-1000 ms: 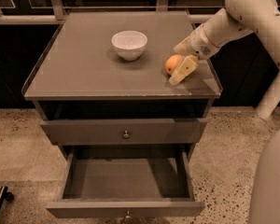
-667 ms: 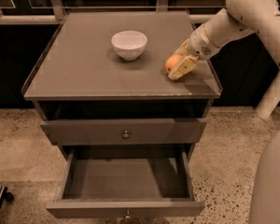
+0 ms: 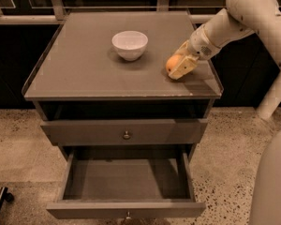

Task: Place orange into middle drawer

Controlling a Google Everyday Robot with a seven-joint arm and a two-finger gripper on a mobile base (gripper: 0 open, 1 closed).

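Note:
The orange (image 3: pixel 170 63) rests on the grey cabinet top (image 3: pixel 84 74), near its right front corner. My gripper (image 3: pixel 179 60) reaches in from the right and is shut on the orange, one finger (image 3: pixel 182 68) in front of it and the other behind. The orange still touches the top. The middle drawer (image 3: pixel 126 209) is the lower one; it is pulled out and its grey inside (image 3: pixel 126 179) holds nothing.
A white bowl (image 3: pixel 129 44) stands on the top, left of the orange. The upper drawer (image 3: pixel 84 131) with a round knob (image 3: pixel 127 135) is closed. My white arm (image 3: pixel 253 13) crosses the upper right. My base (image 3: pixel 271 182) stands at the right over speckled floor.
The near finger has moved up against the orange, closing the gripper around it. The orange has stayed in place. The bowl and drawers have not moved.

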